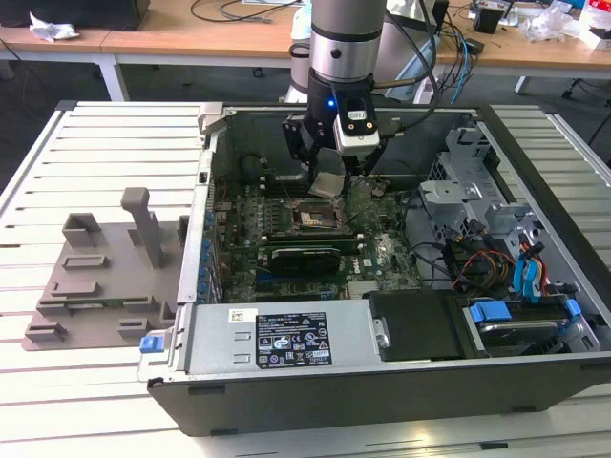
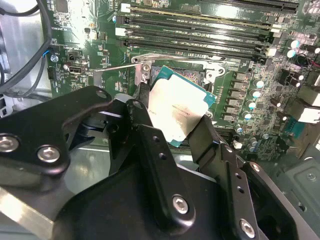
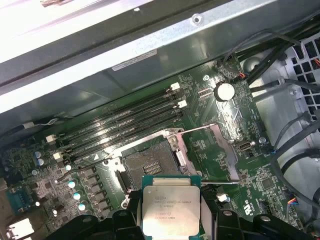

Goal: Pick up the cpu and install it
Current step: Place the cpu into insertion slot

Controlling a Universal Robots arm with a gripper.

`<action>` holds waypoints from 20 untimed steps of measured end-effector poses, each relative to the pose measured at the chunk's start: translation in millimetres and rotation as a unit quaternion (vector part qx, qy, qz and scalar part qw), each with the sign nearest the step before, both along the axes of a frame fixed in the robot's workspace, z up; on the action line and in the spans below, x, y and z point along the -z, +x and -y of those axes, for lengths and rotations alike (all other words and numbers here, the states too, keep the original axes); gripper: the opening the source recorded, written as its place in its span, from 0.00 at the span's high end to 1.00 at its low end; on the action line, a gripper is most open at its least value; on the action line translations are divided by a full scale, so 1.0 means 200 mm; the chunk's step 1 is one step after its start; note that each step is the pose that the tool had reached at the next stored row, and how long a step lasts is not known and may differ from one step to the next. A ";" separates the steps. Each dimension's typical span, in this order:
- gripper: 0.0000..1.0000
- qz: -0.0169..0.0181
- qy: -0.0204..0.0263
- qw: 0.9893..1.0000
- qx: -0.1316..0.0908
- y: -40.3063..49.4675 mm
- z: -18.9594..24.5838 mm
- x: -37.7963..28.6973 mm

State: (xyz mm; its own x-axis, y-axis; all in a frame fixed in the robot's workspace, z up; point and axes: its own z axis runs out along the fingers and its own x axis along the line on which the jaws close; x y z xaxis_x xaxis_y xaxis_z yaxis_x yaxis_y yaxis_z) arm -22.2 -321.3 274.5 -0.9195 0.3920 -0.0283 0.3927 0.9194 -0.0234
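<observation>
The cpu [image 3: 170,210] sits between the jaws of the gripper [image 2: 175,117], which are closed narrow on two of its opposite edges. One black finger [image 2: 141,112] presses each side. Its pale metal top shows in both wrist views, with the thin green rim around it. In the exterior view the cpu [image 1: 326,184] hangs in the air at the jaw tips, tilted and not touching anything below.

Just below and ahead of the jaws lies the socket [image 3: 147,167], dark and uncovered, apart from the chip. Its metal frame [image 3: 212,145] is swung open to one side. Past the socket, farther from the jaws, run the long black slots [image 3: 125,125]. All of this is on the green board [image 1: 286,243], which surrounds the jaws on every side inside the open case [image 1: 286,382].

Well away from the jaws, outside the case on the exterior view's left, a grey holder [image 1: 105,277] rests on the slatted table [image 1: 86,401].
</observation>
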 end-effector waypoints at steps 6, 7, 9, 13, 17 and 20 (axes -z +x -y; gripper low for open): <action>0.45 0.000 -0.001 1.000 0.010 0.000 0.000 0.001; 0.45 0.000 -0.002 1.000 0.016 0.000 0.000 0.001; 0.45 0.000 -0.002 1.000 0.027 0.000 0.000 0.001; 0.45 0.000 -0.002 0.999 0.041 0.000 0.000 0.002; 0.45 0.000 -0.002 0.999 0.055 0.000 0.000 0.002; 0.45 0.000 -0.002 0.998 0.066 0.000 0.000 0.003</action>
State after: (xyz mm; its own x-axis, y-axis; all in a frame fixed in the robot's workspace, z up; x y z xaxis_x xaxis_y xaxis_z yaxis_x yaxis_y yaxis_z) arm -22.2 -321.3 274.0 -0.8602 0.5090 -0.0303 0.5098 0.8599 -0.0276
